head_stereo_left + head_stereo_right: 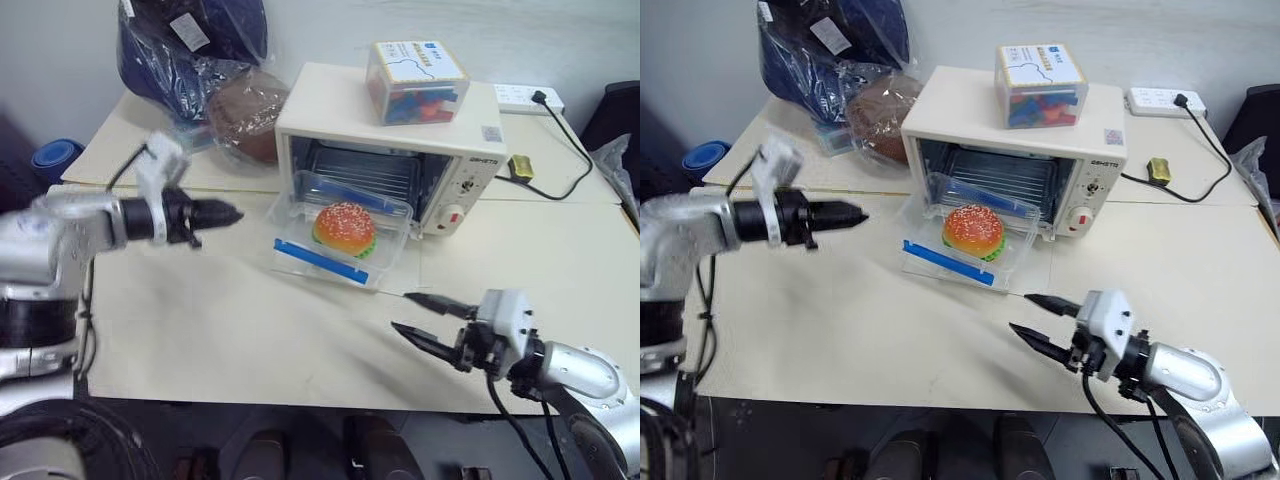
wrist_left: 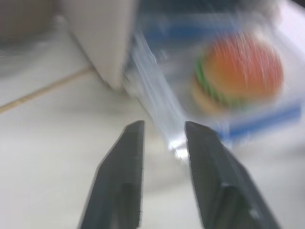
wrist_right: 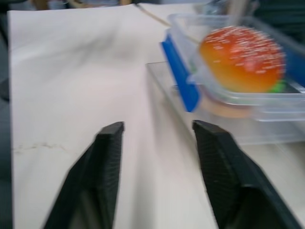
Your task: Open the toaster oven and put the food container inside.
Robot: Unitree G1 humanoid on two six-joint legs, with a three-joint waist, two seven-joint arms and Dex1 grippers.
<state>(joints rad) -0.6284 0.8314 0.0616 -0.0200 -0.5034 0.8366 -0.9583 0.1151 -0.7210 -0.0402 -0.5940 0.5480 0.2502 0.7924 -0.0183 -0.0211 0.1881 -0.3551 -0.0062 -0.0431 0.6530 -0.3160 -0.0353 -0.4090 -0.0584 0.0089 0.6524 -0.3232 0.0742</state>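
Food container (image 1: 340,235) on lowered door | left tool (image 1: 228,213) narrow, empty | right tool (image 1: 418,318) parted, empty

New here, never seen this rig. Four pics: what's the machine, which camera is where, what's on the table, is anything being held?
It is a humanoid robot with two arms, each ending in a gripper of two black fingers. The two wide pictures come from a stereo camera on its head, looking down over the arms. The two close pictures come from cameras on the wrists, looking along each gripper's fingers.

On the table stands the toaster oven, its glass door folded down. The food container, clear with a blue clip and a burger inside, rests on that door, not yet pushed in. A clear box of colourful pieces sits on the oven's top. Behind are bags and a power strip.

Nothing is held. The left gripper hangs beside the container; the right gripper, fingers apart, is in front of it.
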